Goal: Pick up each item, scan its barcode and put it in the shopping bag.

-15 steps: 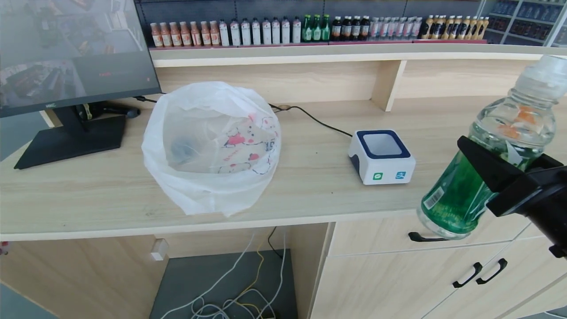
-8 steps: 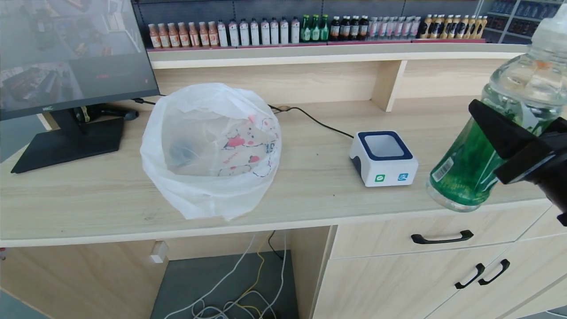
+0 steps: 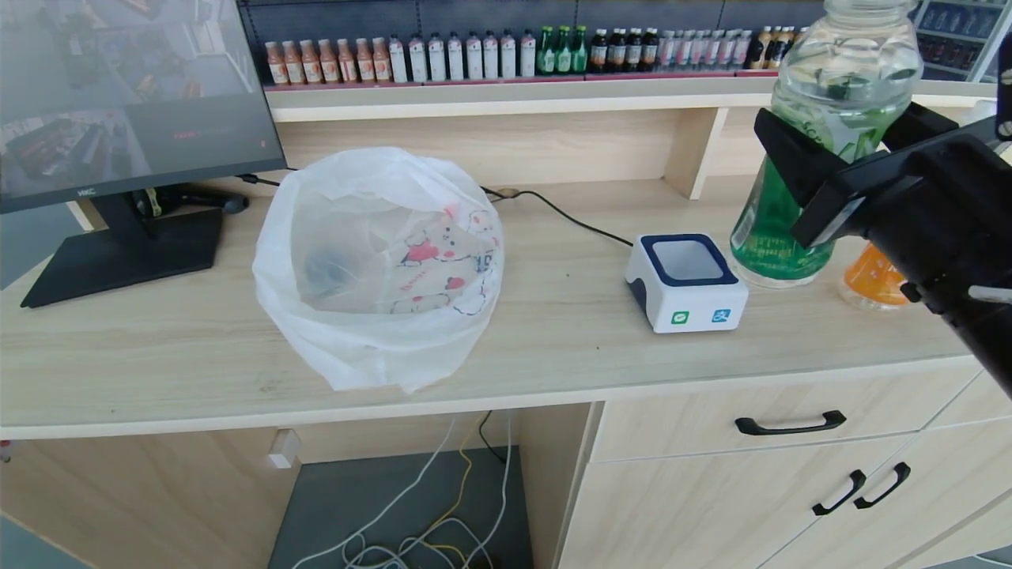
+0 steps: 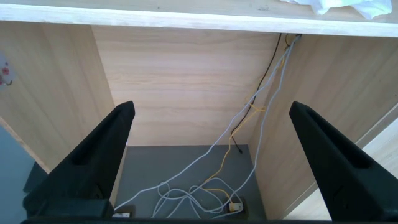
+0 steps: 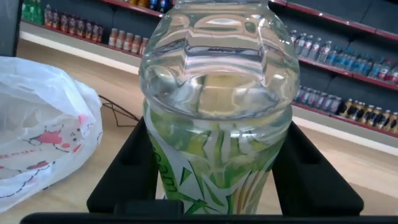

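One second on, we see the right end effector (image 3: 846,134), pinching the green bottle (image 3: 779,229), risen beside the scanner (image 3: 685,280); barcode apparently hidden, scanning comes next.

The scanner (image 3: 685,280) sits on the surface (image 3: 553,348). The shopping bag (image 3: 379,265) stands to its left, and the monitor (image 3: 118,103) farther left. Just right of the scanner, the bottle (image 3: 822,103) is upright between the right gripper's (image 3: 846,150) fingers (image 3: 791,158). A smaller bottle (image 3: 870,280) stands farther right.
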### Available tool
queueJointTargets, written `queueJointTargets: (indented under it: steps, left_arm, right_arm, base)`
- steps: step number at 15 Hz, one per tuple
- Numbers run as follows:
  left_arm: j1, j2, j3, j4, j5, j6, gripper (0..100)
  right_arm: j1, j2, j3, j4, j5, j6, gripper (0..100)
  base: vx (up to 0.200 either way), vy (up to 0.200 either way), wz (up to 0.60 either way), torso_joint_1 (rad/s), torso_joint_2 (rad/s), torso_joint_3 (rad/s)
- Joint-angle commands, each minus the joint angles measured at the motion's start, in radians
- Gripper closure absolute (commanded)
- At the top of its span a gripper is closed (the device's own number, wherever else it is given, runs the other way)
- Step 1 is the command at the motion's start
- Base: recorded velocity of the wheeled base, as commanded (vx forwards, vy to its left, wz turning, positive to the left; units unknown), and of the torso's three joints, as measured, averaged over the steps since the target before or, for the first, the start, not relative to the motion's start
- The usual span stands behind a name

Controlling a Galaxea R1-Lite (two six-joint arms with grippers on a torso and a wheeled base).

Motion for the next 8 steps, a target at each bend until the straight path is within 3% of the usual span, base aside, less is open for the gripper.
queueJointTargets:
  steps: [1,8]
  left_arm:
    - [0.0,0.0,0.0,0.0,0.0,0.0,0]
    - [0.0,0.0,0.0,0.0,0.0,0.0,0]
  right_arm:
    - [-0.001,0.065,-0.053,-0.002,0.02,-0.02,100]
    - [-0.08,0.102,-0.114,0.041,0.195,-0.108,100]
  base:
    - [0.0,0.0,0.0,0.0,0.0,0.0]
    - [0.0,0.0,0.0,0.0,0.0,0.0]
